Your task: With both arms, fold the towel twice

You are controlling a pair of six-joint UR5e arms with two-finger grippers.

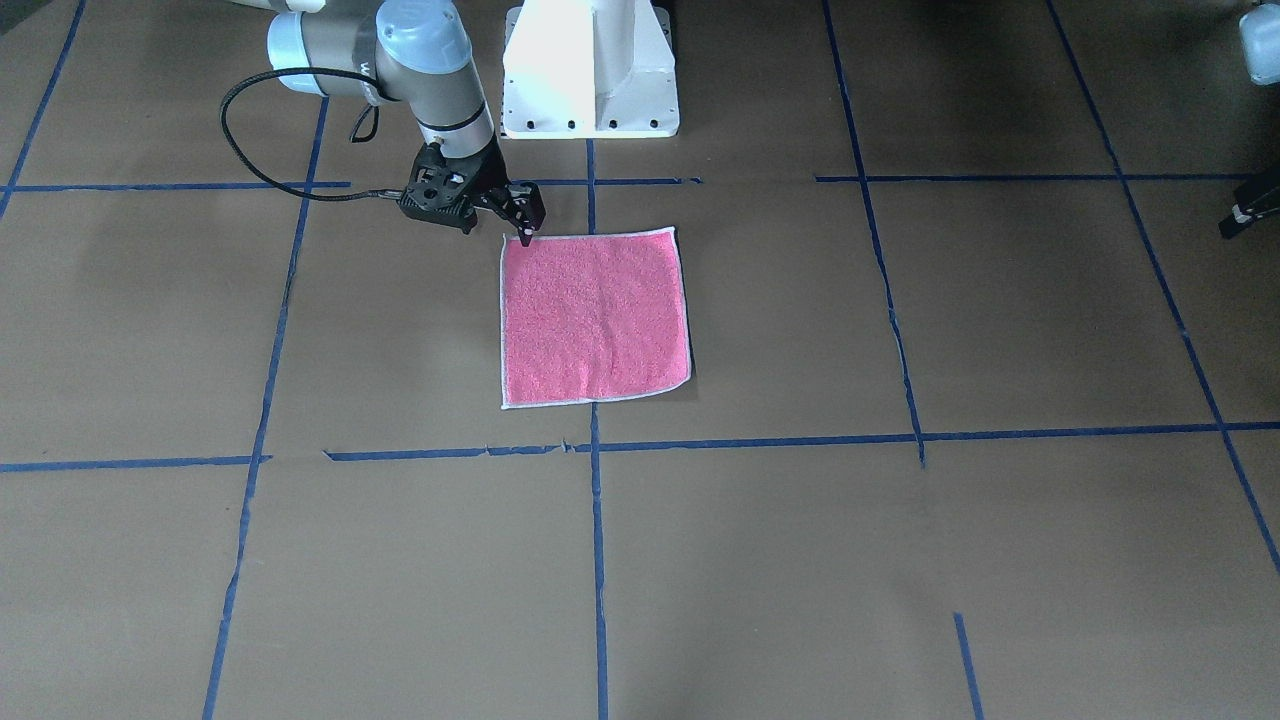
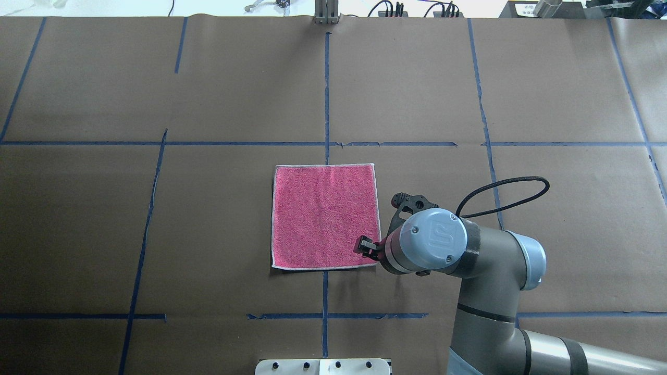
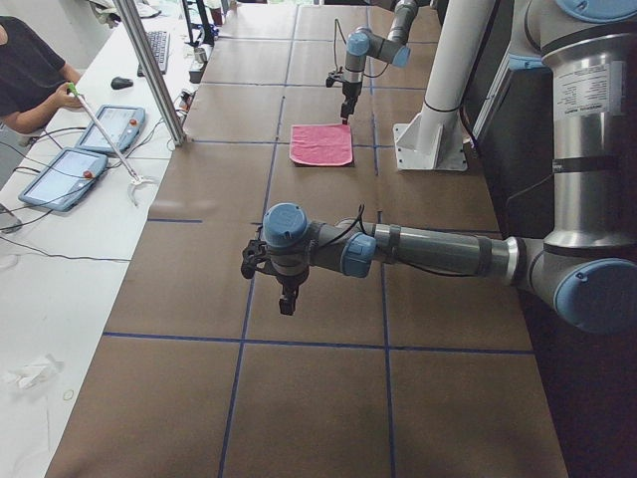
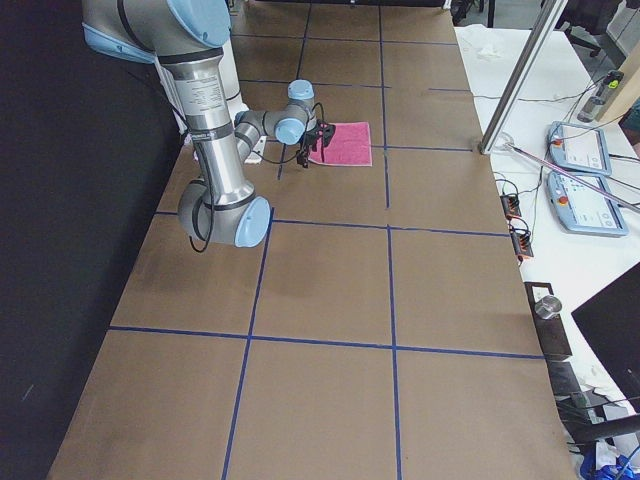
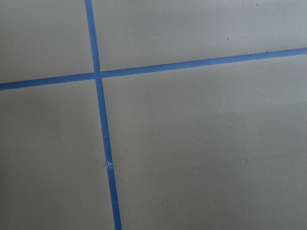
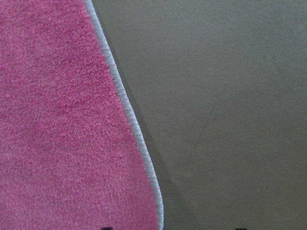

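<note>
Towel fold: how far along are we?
Done: nothing; the towel lies flat, pink side up, unfolded. In hand: the right gripper is at one corner, fingers open across the edge. To do: both folds; the left gripper hangs over the table, far from the towel.

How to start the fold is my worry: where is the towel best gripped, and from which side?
The towel lies flat, so only an edge can be pinched: take the corner at the right claw, coming from above. That claw is open astride the edge.
</note>
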